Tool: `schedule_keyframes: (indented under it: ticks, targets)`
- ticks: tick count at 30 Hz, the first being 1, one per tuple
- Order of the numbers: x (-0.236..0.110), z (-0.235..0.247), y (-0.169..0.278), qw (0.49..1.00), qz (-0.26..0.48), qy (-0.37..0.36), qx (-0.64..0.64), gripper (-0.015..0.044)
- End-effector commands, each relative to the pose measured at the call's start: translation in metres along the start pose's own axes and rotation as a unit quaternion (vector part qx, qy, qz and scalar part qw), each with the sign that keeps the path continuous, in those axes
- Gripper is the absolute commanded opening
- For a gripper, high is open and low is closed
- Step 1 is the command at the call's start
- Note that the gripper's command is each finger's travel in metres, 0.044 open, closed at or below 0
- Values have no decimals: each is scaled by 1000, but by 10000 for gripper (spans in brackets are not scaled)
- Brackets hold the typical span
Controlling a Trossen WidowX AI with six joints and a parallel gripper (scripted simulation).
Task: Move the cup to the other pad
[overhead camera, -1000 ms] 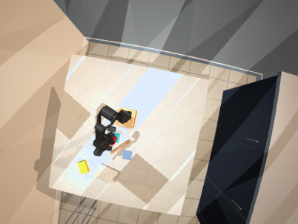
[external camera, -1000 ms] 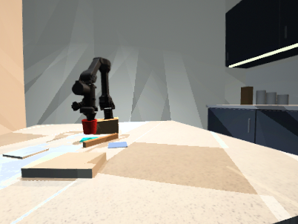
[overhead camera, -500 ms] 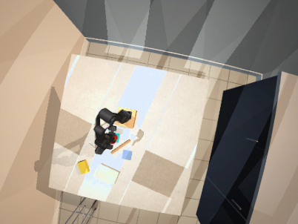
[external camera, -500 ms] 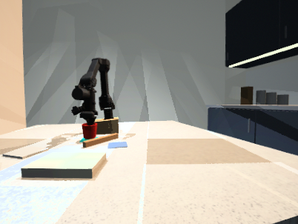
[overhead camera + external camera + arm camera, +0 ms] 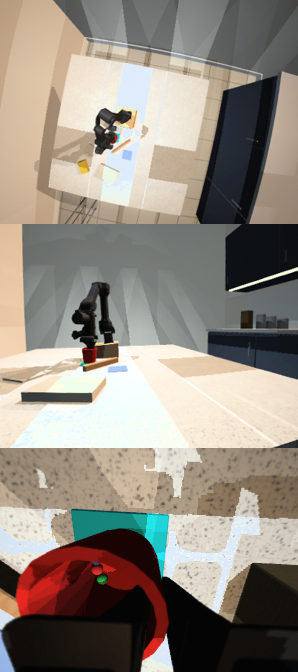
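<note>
The red cup (image 5: 116, 138) (image 5: 89, 354) (image 5: 75, 585) is upright, with a red and a green marble (image 5: 99, 576) on its bottom. It is over the teal pad (image 5: 112, 525) (image 5: 80, 364), its base on or just above the pad; I cannot tell which. My gripper (image 5: 110, 139) (image 5: 90, 344) (image 5: 156, 582) is shut on the cup's rim wall, one finger inside and one outside. The blue pad (image 5: 127, 154) (image 5: 117, 369) lies flat beyond a wooden bar (image 5: 122, 145) (image 5: 100, 364) that lies between the two pads.
A wood-topped block (image 5: 128, 116) (image 5: 107, 349) stands just behind the cup. A flat pale slab (image 5: 107, 173) (image 5: 63, 389) and a yellow block (image 5: 83, 166) lie nearer the table's front. A dark cabinet (image 5: 241, 148) (image 5: 256, 351) stands at the right.
</note>
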State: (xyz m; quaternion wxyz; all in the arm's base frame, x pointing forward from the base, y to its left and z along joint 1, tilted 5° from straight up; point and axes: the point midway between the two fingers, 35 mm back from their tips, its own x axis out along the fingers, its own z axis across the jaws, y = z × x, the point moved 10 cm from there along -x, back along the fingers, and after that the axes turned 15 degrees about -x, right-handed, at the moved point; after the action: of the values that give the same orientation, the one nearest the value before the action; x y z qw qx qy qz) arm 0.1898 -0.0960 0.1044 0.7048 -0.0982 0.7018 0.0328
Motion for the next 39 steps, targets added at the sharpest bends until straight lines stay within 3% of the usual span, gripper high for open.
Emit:
schedule_keyframes:
  ticks: [1, 3, 39]
  targets:
    - [0, 0, 0, 1000, 0, 0, 0, 79]
    - [0, 0, 0, 1000, 0, 0, 0, 128]
    - [-44, 2, -1, 1000, 0, 0, -3, 128]
